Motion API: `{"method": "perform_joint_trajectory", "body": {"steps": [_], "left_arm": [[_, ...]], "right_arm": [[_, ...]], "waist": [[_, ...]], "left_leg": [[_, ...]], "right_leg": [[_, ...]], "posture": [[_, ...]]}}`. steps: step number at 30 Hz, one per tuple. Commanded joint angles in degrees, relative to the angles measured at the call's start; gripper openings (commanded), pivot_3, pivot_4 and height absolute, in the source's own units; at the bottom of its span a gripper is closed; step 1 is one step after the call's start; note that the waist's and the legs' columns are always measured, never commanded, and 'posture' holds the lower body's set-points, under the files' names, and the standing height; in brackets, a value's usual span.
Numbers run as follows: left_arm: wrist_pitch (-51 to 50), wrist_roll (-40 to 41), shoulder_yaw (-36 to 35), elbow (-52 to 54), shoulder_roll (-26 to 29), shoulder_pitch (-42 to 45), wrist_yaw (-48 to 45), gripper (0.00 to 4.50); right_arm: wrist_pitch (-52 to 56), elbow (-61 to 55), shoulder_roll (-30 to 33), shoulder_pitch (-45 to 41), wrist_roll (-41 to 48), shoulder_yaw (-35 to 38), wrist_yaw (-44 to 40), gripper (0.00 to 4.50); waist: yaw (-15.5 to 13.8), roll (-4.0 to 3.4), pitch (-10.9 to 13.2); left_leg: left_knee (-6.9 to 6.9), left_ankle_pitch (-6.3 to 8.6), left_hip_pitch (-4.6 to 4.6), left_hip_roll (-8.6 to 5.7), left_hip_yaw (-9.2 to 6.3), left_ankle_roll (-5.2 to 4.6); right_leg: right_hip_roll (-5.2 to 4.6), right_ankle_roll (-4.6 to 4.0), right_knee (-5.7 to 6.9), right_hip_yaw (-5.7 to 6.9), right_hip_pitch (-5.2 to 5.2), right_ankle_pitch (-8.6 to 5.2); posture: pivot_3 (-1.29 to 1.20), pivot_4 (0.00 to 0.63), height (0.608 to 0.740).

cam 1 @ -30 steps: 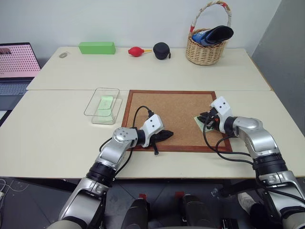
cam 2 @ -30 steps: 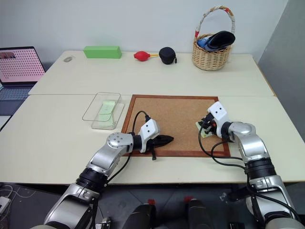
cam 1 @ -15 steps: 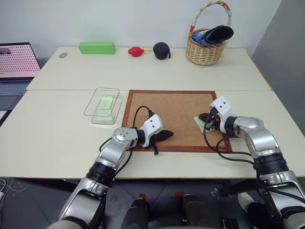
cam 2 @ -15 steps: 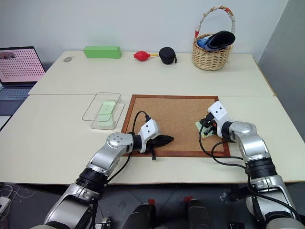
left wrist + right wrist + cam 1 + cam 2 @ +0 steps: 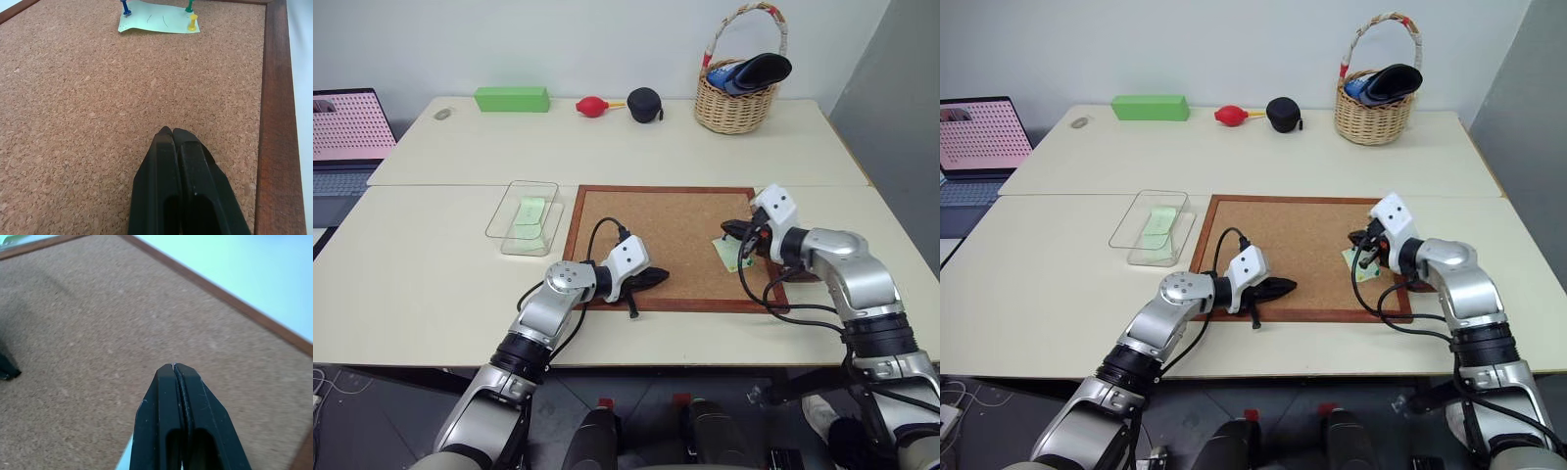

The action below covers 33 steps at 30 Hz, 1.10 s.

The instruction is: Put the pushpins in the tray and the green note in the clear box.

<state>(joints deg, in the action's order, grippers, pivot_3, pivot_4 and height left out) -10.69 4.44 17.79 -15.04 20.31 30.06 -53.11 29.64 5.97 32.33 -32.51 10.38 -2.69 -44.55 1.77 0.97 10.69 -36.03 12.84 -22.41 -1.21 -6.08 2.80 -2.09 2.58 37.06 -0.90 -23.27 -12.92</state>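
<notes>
The green note (image 5: 732, 253) lies on the corkboard (image 5: 666, 230) near its right edge. In the left wrist view it (image 5: 156, 17) carries a blue pushpin (image 5: 126, 7), a green one (image 5: 189, 6) and a yellow one (image 5: 193, 22). My right gripper (image 5: 725, 229) hangs shut just above the note, and nothing shows between its fingertips (image 5: 166, 374). My left gripper (image 5: 664, 275) rests shut on the board's lower left part, holding nothing. The clear box (image 5: 524, 217) stands left of the board with a pale green slip inside. A sliver of the tray (image 5: 803, 278) shows under my right forearm.
Along the far table stand a wicker basket (image 5: 736, 98), a black case (image 5: 645, 103), a red blower (image 5: 591, 106) and a bright green block (image 5: 512, 98). A laptop (image 5: 347, 127) sits at the far left.
My right gripper has risen a little off the note and its fingers have come fully together. The left arm has not moved.
</notes>
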Motion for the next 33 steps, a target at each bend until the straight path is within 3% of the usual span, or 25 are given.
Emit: {"method": "perform_joint_trajectory", "body": {"steps": [1, 3, 10, 33], "left_arm": [[-0.92, -1.94, 1.54, -1.27, 0.45, -1.53, -0.21, 0.00], [-0.85, -1.97, 1.55, -1.31, 0.39, -1.54, -0.26, 0.00], [-0.72, -2.05, 1.51, -1.48, 0.22, -1.53, -0.24, 0.00], [-0.09, -2.40, 1.30, -1.98, 0.24, -1.62, 0.11, 0.00]], "right_arm": [[-0.20, -3.19, 0.62, 1.08, 1.01, 1.51, -0.03, 0.06], [-0.18, -2.87, 0.15, 1.18, 0.48, 1.29, 0.85, 0.06], [2.48, -0.01, -1.94, -0.19, -0.28, 0.34, 3.28, 1.24], [2.90, 5.44, -3.98, -2.24, -0.04, 0.18, 4.53, 1.24]], "waist": [[0.01, 0.00, 0.00], [0.03, -0.01, -0.01], [0.04, -0.02, -0.02], [0.04, -0.04, -0.03]], "left_leg": [[0.00, 0.00, 0.00, 0.00, 0.00, 0.00], [0.00, 0.00, 0.01, 0.00, 0.02, 0.00], [0.00, 0.00, 0.05, 0.01, 0.02, 0.00], [0.01, 0.00, 0.06, 0.00, 0.02, 0.00]], "right_leg": [[0.00, 0.00, 0.00, 0.00, 0.00, 0.00], [0.00, 0.00, 0.00, -0.01, 0.00, 0.00], [0.00, 0.00, 0.01, -0.02, 0.02, 0.00], [0.00, 0.00, 0.01, -0.02, 0.04, 0.00]], "posture": [[0.00, 0.150, 0.740], [0.00, 0.150, 0.740], [0.00, 0.150, 0.740], [0.00, 0.150, 0.740]]}}
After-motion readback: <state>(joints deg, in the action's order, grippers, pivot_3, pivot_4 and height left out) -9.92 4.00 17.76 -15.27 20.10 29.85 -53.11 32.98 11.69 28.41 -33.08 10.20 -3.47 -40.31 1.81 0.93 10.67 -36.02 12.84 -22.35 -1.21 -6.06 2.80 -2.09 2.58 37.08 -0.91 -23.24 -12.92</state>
